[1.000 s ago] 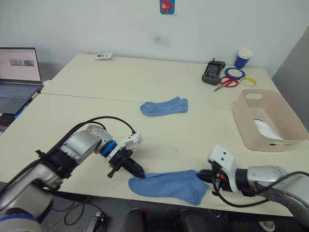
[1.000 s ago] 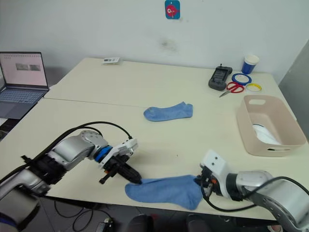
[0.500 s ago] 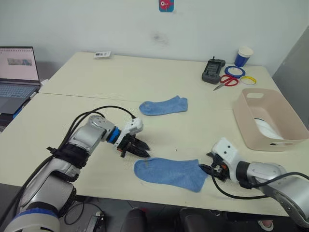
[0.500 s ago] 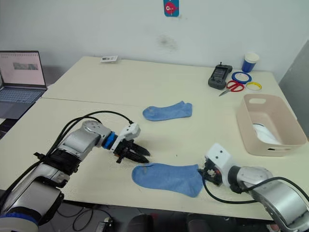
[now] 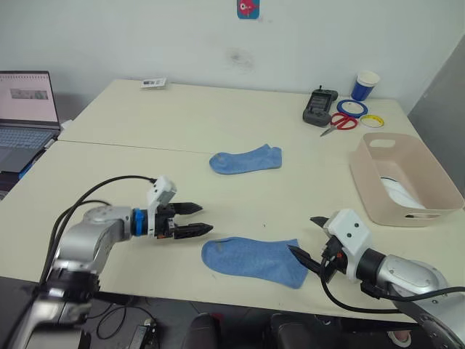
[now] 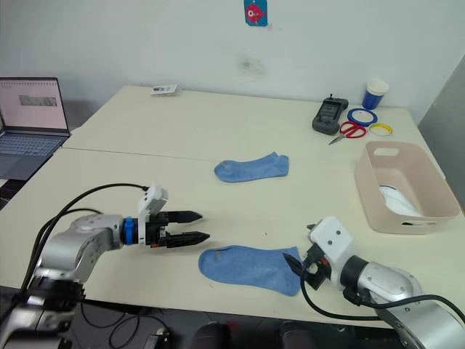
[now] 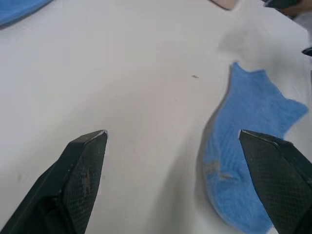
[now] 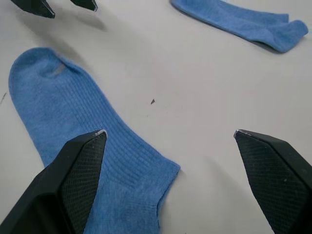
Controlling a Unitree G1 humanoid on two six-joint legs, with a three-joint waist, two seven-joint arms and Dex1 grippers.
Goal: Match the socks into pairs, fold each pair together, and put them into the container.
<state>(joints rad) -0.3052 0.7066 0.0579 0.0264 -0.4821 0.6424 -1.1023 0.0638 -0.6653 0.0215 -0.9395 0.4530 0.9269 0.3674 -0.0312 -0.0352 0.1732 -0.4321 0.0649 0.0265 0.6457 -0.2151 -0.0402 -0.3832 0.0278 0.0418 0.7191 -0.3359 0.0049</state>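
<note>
Up close, the wrist views show the near sock's (image 8: pixel 92 146) ribbed knit, which the head views miss. Both grippers, left (image 5: pixel 202 219) and right (image 5: pixel 306 238), hover open, flanking it at the table's (image 5: pixel 145 160) front edge. A second blue sock (image 5: pixel 245 159) lies mid-table. The pink tub (image 5: pixel 404 179) holds something white. No writing is legible.

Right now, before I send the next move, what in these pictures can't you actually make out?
- Contents of the container: something white lies inside, but the near wall hides most of it; I can't tell which socks or how many.
- Small card at the table's far edge: too small to read.
- Laptop: cut off by the head views' left edge.
- Near sock in the left wrist view: its far end is blurred, its near end hidden behind a fingertip.
</note>
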